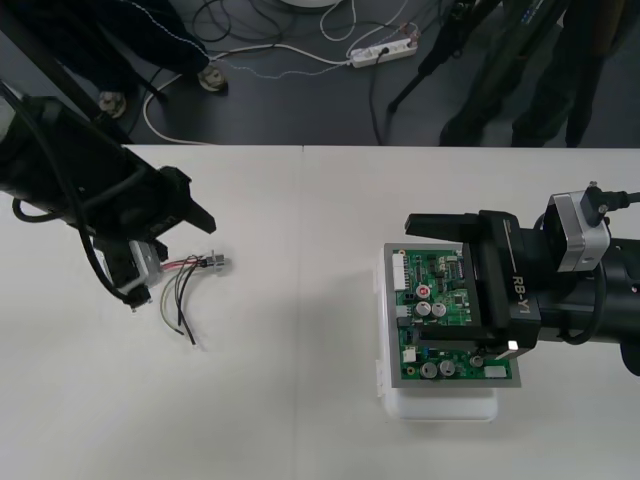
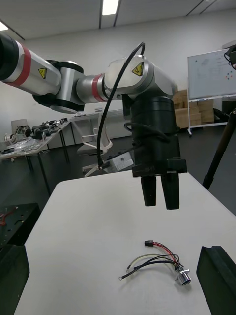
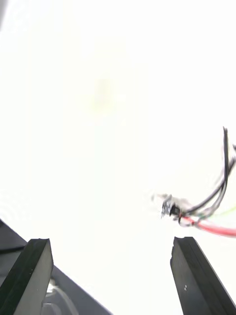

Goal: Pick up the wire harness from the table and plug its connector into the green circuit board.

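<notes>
The wire harness [image 1: 186,285] is lying loose on the surface [image 1: 300,400], toward its left edge and well apart from the green circuit board [image 1: 437,300]. The board is sitting on its white base [image 1: 445,408] near the right edge.

The left arm [image 1: 70,170] is hanging its jaws just above the harness. They are standing wide apart with nothing between them. In the right wrist view the small black plug [image 2: 149,243] is lying almost directly under them, so the arm seems to be lining up to take the plug end, with no grasp begun yet.

The right arm [image 1: 600,290] is holding its jaws well above the board, also wide apart and empty. It is probably waiting there to steady the board or to receive the harness.

The harness is showing as a small, untidy bundle of thin red, black and pale green wires, curling and splaying as they go. The round metal socket [image 1: 216,263], with its flange, is lying at the end pointing toward the board. A couple of loose wire tails are trailing toward the near edge. It is looking limp and springy, so a hold close to the plug will likely keep the connector from swinging
</notes>
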Controlling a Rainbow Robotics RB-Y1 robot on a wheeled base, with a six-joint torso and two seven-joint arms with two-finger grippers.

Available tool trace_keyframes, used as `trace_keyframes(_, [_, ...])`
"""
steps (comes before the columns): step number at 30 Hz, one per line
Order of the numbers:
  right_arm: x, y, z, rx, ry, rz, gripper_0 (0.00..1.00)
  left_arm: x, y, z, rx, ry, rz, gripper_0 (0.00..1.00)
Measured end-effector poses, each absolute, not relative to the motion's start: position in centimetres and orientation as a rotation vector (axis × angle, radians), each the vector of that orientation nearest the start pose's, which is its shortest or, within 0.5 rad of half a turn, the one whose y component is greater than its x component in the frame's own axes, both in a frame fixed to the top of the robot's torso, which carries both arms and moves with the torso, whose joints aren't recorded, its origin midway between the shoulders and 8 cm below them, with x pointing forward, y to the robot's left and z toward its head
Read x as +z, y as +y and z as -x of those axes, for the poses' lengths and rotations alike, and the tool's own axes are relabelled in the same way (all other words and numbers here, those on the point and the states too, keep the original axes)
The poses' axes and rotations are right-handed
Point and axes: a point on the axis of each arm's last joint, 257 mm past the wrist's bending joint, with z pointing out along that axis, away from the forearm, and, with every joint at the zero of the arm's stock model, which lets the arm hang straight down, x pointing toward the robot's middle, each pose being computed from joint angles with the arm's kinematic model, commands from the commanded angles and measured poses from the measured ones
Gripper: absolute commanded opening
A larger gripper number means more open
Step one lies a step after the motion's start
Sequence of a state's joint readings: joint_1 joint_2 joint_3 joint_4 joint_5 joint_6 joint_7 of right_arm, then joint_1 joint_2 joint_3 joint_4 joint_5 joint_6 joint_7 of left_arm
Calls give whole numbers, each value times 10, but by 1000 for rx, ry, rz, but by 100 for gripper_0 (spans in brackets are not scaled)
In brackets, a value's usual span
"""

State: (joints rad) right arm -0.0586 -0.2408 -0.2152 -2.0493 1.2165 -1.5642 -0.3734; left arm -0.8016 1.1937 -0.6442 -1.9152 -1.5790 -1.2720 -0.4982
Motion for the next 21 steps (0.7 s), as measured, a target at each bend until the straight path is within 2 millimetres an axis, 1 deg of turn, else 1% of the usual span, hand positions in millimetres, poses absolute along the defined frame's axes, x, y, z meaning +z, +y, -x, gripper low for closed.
trace_keyframes(6, [-54,-55,-287,1065,1031,1211,100,-180,177,-416,-446,212,3382,71])
trace_keyframes(8, [-53,-55,-287,1061,1025,1210,100,-186,180,-422,-490,355,3305,71])
trace_keyframes(13, [-53,-54,-287,1054,1016,1212,100,-199,192,-444,-595,522,3124,71])
trace_keyframes(16, [-53,-54,-287,1054,1016,1212,100,-205,199,-454,-596,546,3080,77])
trace_keyframes(21, [-53,-54,-287,1053,1017,1212,100,-209,205,-481,-618,595,3015,81])
